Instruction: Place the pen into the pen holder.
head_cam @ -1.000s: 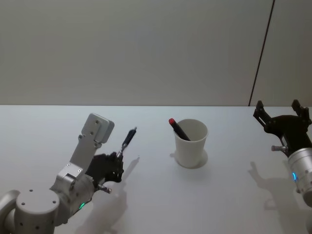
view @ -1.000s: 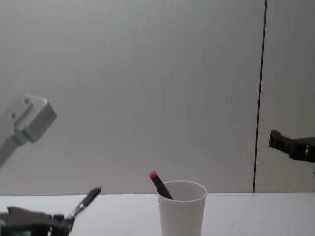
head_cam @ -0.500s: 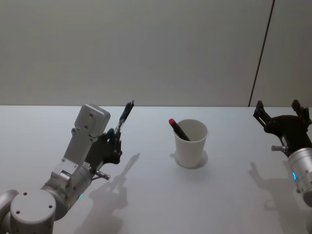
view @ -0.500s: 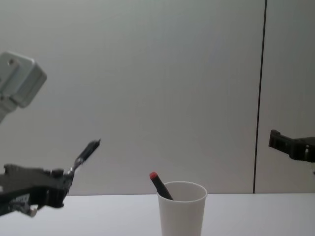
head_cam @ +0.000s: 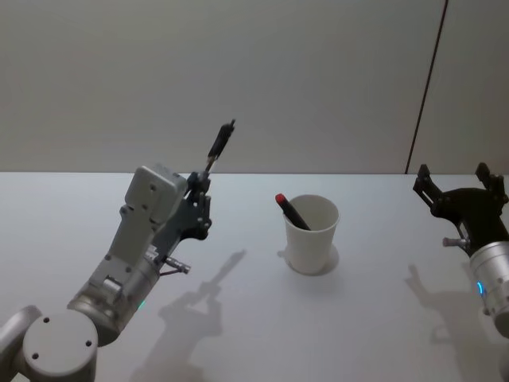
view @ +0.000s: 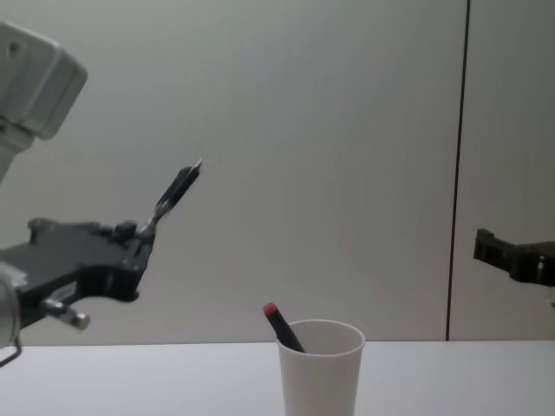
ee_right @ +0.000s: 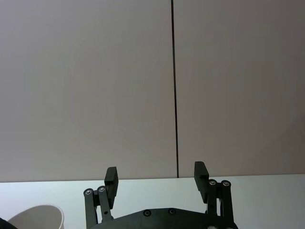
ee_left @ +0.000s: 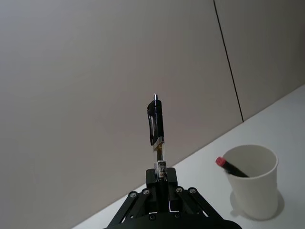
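One pen (head_cam: 291, 212) stood slanted inside the cup (head_cam: 312, 239), red end up toward 10 o'clock, near the middle of the worktop (head_cam: 366, 318). At the cup's 9 o'clock the left gripper (head_cam: 222, 143) hung raised, fingers pressed together on a slim black pen. At 3 o'clock the right gripper (head_cam: 452, 175) hovered, fingers spread wide, empty.

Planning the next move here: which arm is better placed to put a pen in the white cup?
Left. Its end effector is shut on a slim black pen, held up to the left of the paper cup. The right end effector is open and holds nothing.
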You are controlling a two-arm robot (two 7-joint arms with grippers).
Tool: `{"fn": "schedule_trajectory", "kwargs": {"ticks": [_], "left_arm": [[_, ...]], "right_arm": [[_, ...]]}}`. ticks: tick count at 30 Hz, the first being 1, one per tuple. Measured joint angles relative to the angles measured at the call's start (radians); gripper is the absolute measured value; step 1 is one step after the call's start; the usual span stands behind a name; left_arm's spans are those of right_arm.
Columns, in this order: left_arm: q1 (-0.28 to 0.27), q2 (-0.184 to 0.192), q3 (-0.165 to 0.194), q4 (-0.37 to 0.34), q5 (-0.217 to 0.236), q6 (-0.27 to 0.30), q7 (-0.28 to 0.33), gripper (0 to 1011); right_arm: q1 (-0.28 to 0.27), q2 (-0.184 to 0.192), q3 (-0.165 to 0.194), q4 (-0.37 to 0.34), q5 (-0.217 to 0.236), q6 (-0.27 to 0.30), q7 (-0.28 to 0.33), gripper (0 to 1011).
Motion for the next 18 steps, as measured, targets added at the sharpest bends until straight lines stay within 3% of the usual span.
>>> {"fn": "schedule_trajectory", "kwargs": {"ticks": [9, 18], "left_arm": [[-0.032, -0.030, 0.007, 0.043, 0.057, -0.133, -0.061, 138], [-0.061, -0.057, 0.013, 0.080, 0.090, -0.208, -0.108, 138]], "right_arm": [[0.000, 0.000, 0.000, 0.000, 0.000, 0.000, 0.000, 1001], [0.000, 0.000, 0.000, 0.000, 0.000, 0.000, 0.000, 1001]]}}
